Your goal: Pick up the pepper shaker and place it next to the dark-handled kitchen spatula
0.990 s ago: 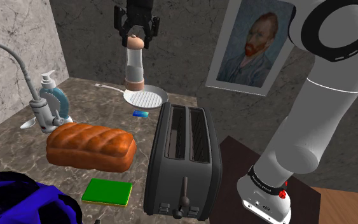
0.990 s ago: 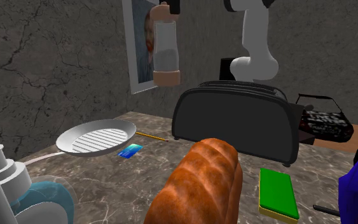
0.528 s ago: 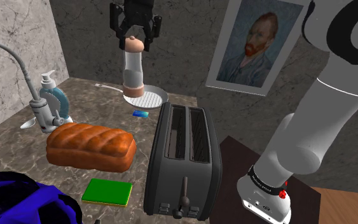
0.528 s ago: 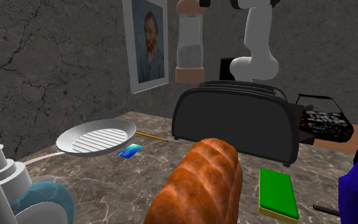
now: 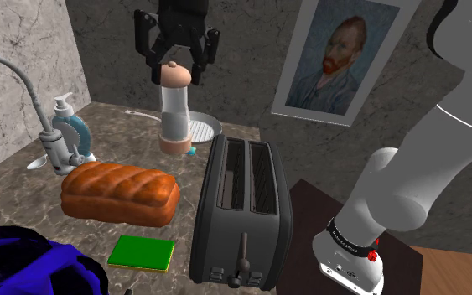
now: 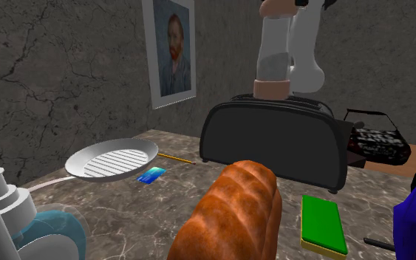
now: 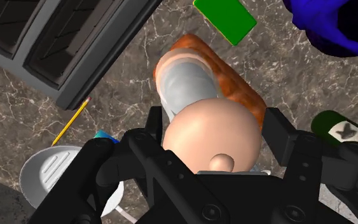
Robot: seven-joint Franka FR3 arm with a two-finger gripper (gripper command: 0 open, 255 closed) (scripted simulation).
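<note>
The pepper shaker [image 5: 173,109] has a beige knob, a clear grey body and a beige foot. It hangs upright in the air, and my gripper [image 5: 175,69] is shut on its knob from above. In the shoulder view it hangs in front of the grill pan [image 5: 205,129], just beyond the toaster [image 5: 241,205]. In the second exterior view the shaker [image 6: 273,55] hangs to the near side of the toaster. In the wrist view the black fingers [image 7: 151,137] clasp the shaker's knob [image 7: 212,130], with the bread loaf [image 7: 238,86] below. A thin black handle [image 6: 378,241] pokes out beside the green block [image 6: 323,225].
On the marble counter lie a bread loaf [image 5: 121,191], a green block [image 5: 142,251], a small blue object [image 6: 151,176] and a pencil [image 6: 175,158]. A tap and soap dispenser [image 5: 66,126] stand at the shoulder view's left. A blue mass [image 5: 24,264] sits at its lower left. A portrait [image 5: 334,59] hangs on the wall.
The gripper has carried the shaker from above the pan towards the toaster, rightwards in the second exterior view and nearer in the shoulder view. The grip is unchanged.
</note>
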